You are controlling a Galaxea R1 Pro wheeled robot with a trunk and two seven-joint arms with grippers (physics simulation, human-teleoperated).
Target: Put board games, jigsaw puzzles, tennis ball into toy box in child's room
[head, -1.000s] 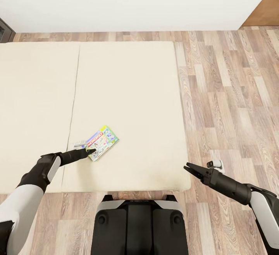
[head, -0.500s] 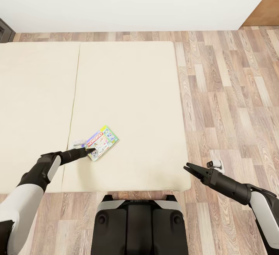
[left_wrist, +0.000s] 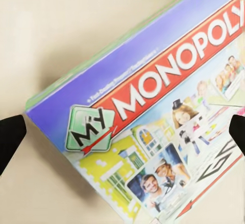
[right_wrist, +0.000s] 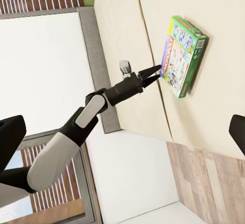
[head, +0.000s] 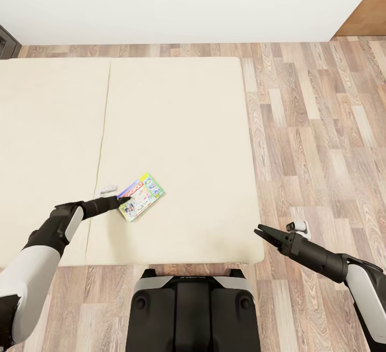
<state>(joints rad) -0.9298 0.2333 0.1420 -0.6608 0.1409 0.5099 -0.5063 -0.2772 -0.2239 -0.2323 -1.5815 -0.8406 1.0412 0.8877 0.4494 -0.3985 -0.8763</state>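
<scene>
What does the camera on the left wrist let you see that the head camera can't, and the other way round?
The left wrist view comes close enough to read the board game: "My Monopoly" on a red band, with cartoon figures and photos of people beneath. The head view is too distant for that lettering, but it takes in the whole scene: the bed, the wooden floor, the left gripper at the box's edge, and the right gripper, open, past the bed's corner. Both show the same game box lying on the beige mattress.
</scene>
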